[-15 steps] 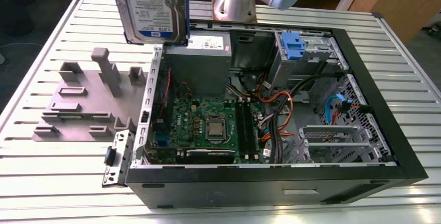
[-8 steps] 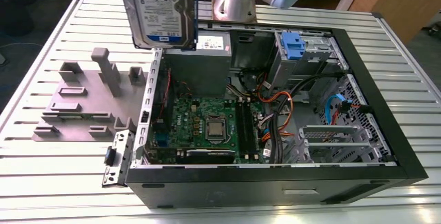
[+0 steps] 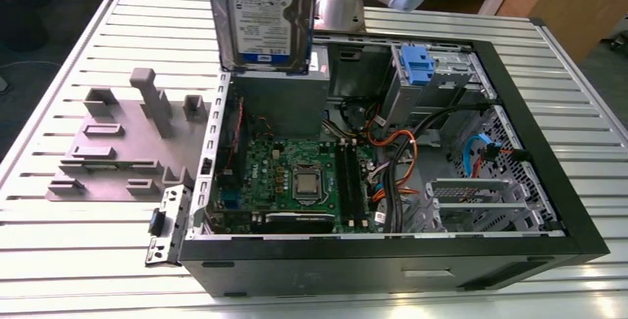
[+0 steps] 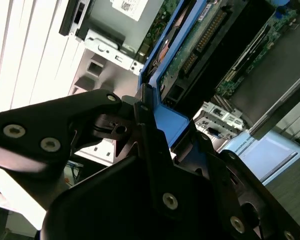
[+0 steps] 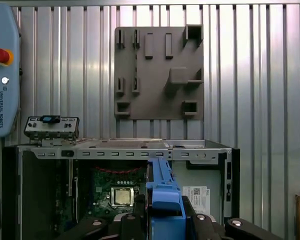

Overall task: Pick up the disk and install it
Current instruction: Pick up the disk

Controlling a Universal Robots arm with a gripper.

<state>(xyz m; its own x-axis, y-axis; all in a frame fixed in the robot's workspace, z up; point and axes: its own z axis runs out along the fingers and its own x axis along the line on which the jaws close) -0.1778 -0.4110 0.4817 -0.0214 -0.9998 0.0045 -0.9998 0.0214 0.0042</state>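
The black metal gripper [image 5: 165, 220] is clamping the blue plastic bracket of the flat silver disk [image 3: 265, 18] with its white-and-blue label, holding it upright in the air above the open black computer case [image 3: 393, 264]. If the disk is tilting in that narrow edge grip, it could be catching on the case rim or the orange cables [image 3: 398, 142] on its way in.
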